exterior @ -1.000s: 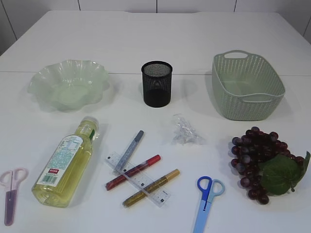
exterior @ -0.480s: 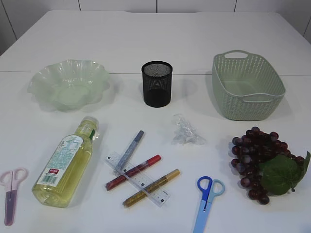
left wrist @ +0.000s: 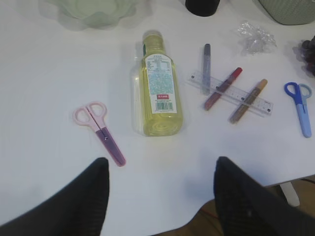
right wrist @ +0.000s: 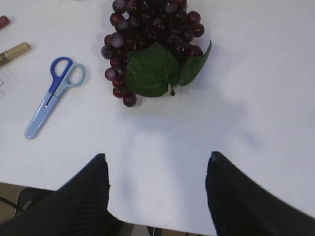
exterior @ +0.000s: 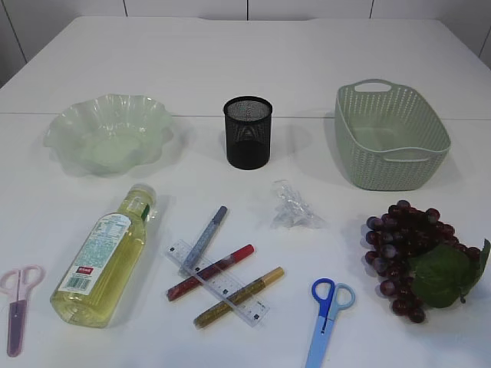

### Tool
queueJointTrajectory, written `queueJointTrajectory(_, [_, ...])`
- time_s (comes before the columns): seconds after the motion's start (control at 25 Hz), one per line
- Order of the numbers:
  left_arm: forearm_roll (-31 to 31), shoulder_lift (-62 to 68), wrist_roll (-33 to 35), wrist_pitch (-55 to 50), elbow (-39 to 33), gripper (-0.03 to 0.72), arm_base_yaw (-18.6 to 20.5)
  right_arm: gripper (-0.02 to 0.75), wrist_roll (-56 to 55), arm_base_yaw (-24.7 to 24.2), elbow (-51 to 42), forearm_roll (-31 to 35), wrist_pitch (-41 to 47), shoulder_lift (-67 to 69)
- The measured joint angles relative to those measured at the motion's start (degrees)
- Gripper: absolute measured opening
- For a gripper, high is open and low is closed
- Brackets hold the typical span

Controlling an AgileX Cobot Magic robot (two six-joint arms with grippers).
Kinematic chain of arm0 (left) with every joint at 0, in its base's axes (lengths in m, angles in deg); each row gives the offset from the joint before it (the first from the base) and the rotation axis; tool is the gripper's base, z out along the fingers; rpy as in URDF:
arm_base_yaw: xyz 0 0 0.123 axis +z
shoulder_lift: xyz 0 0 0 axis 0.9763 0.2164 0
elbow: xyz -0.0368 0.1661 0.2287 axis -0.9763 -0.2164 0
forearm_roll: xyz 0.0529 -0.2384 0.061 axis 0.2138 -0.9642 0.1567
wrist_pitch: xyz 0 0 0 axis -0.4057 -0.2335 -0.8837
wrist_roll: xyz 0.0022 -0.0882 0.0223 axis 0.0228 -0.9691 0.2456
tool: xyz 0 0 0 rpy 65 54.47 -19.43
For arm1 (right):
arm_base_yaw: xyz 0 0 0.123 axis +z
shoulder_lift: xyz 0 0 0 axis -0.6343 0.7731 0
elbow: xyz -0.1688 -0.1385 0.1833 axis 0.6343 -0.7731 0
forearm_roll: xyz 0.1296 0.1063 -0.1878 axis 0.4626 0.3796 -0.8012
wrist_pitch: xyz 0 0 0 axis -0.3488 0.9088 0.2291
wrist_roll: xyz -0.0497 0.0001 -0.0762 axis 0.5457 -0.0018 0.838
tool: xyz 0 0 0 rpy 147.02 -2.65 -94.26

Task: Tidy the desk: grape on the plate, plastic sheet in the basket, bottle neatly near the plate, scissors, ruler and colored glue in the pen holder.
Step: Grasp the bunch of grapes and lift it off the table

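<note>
From my seat I read the white table [exterior: 245, 69] left to right. At the far left edge lie the pink-handled scissors [exterior: 15, 295], blades toward me. Behind them sits the pale green wavy-rimmed plate [exterior: 107, 134]. Next comes the clear plastic bottle of yellow liquid [exterior: 103, 257], on its side with the cap pointing toward the plate. In the middle, the clear plastic ruler [exterior: 219, 282] lies at a slant, with three colored glue pens across it: a silver one [exterior: 204, 238], a red one [exterior: 210, 271] and a gold one [exterior: 238, 296]. Behind them stands the black mesh pen holder [exterior: 248, 132], upright. The crumpled clear plastic sheet [exterior: 292, 207] rests just right of centre, then the blue-handled scissors [exterior: 326, 310] near the front edge. The green woven basket [exterior: 390, 136] is at the right rear, and the dark red grape bunch with a green leaf [exterior: 418, 257] lies in front of it.

My left gripper [left wrist: 160, 184] hangs over the near table edge, fingers spread, nothing between them (pink scissors and bottle ahead). My right gripper [right wrist: 157, 182] is likewise spread and empty, short of the grapes.
</note>
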Motion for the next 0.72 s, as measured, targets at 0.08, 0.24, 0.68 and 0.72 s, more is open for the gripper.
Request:
queueJointTrajectory(0.08, [0.0,0.0,0.0,0.0,0.0,0.488,0.0,0.485,0.0,0.0,2.5,-0.8,-1.7,5.1])
queueJointTrajectory(0.24, [-1.1,0.0,0.0,0.0,0.0,0.488,0.0,0.485,-0.1,0.0,6.8,-4.2,-3.3,15.2])
queueJointTrajectory(0.68, [-3.5,0.0,0.0,-1.8,0.0,0.489,0.0,0.592,-2.2,0.0,13.3,-6.4,-8.5,35.7])
queueJointTrajectory(0.72, [-3.5,0.0,0.0,-1.8,0.0,0.489,0.0,0.597,-2.2,0.0,13.7,-7.1,-8.8,37.3])
